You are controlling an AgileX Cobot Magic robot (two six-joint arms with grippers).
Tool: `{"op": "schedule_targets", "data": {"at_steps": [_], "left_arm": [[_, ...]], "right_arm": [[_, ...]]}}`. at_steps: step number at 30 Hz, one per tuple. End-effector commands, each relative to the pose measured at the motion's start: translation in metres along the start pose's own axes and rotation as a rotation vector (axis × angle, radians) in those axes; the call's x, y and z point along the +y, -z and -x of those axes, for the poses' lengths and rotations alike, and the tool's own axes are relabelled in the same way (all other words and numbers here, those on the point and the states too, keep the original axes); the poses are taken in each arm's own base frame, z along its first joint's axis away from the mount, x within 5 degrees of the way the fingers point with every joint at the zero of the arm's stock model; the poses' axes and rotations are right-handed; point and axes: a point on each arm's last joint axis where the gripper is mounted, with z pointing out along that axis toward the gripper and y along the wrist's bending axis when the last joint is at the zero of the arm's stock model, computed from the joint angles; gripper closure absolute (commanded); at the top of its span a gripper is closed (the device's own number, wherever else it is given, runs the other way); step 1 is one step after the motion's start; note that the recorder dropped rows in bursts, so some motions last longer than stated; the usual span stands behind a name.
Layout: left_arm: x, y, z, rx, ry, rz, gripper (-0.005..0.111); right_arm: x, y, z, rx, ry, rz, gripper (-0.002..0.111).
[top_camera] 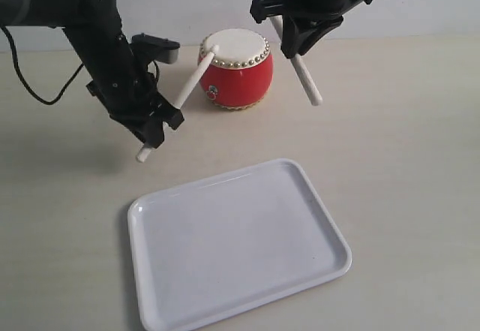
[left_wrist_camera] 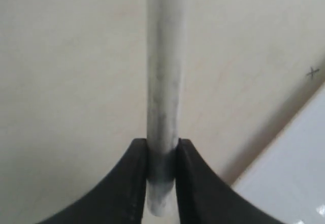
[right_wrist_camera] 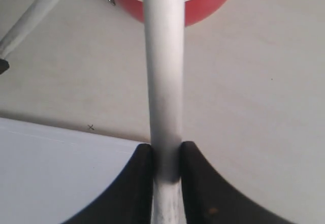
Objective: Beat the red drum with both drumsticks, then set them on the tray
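The red drum [top_camera: 238, 70] with its cream skin stands at the back middle of the table; its studded rim also shows in the right wrist view [right_wrist_camera: 203, 5]. My left gripper [top_camera: 154, 124] is shut on one drumstick [top_camera: 187, 89], whose tip rests at the drum's left rim. In the left wrist view that drumstick [left_wrist_camera: 165, 82] runs straight out between the black fingers [left_wrist_camera: 129, 183]. My right gripper [top_camera: 300, 38] hangs above and right of the drum, shut on the other drumstick [top_camera: 300, 64], which slants down to the right. The right wrist view shows this drumstick [right_wrist_camera: 163, 82] crossing the drum. The white tray [top_camera: 236, 241] lies in front.
A black cable [top_camera: 30, 83] hangs from my left arm at far left. Pale tabletop [top_camera: 405, 158] stretches to the right of the tray. A small pen cross [right_wrist_camera: 91, 127] marks the table near the tray's edge [right_wrist_camera: 51, 173].
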Motion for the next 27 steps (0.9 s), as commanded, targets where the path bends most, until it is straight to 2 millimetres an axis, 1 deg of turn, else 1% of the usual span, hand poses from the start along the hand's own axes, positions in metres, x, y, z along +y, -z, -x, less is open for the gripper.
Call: {"op": "schedule_targets", "data": {"at_steps": [1,4,5,7,8,10,11,12,13,15,18,21,23,25,27], "left_arm": [[0.000,0.016,-0.003,0.006,0.005,-0.007,0.107],[-0.003,0.045,-0.004,-0.054,-0.001,0.008,0.107],[-0.004,0.058,-0.005,-0.083,-0.001,0.015,0.107],[-0.007,0.075,-0.007,-0.120,-0.005,0.024,0.107],[-0.009,0.086,-0.008,-0.143,-0.006,0.029,0.107],[-0.012,0.098,-0.011,-0.166,-0.009,0.034,0.107],[-0.013,0.102,-0.012,-0.173,-0.011,0.036,0.107],[-0.013,0.104,-0.012,-0.174,-0.013,0.039,0.107],[-0.013,0.105,-0.013,-0.175,-0.015,0.044,0.107],[-0.012,0.103,-0.012,-0.171,-0.016,0.043,0.107],[-0.012,0.090,-0.008,-0.162,-0.016,0.031,0.107],[-0.014,0.061,-0.003,-0.104,-0.042,0.012,0.107],[-0.013,0.035,0.000,-0.043,-0.036,-0.016,0.107],[-0.011,0.011,0.002,0.036,-0.028,-0.046,0.107],[-0.010,-0.005,0.003,0.108,-0.021,-0.079,0.107]], "right_arm": [[-0.002,-0.010,0.001,0.018,-0.001,-0.005,0.108],[-0.005,-0.036,0.001,0.072,-0.012,0.004,0.108],[-0.006,-0.050,0.001,0.101,-0.021,0.015,0.108],[-0.008,-0.070,-0.001,0.144,-0.031,0.024,0.108],[-0.011,-0.085,-0.003,0.177,-0.035,0.022,0.108],[-0.014,-0.104,-0.006,0.218,-0.042,0.023,0.108],[-0.014,-0.109,-0.006,0.228,-0.045,0.028,0.108],[-0.014,-0.109,-0.006,0.228,-0.046,0.029,0.108],[-0.013,-0.105,-0.006,0.220,-0.046,0.031,0.108],[-0.011,-0.089,-0.002,0.182,-0.041,0.032,0.108],[-0.005,-0.054,0.002,0.104,-0.016,0.031,0.108],[-0.001,-0.018,0.003,0.028,0.006,0.020,0.108],[0.001,0.001,0.003,-0.010,0.019,0.002,0.108],[0.002,0.012,0.002,-0.033,0.025,-0.006,0.108],[0.002,0.015,0.002,-0.039,0.027,-0.010,0.108]]}}
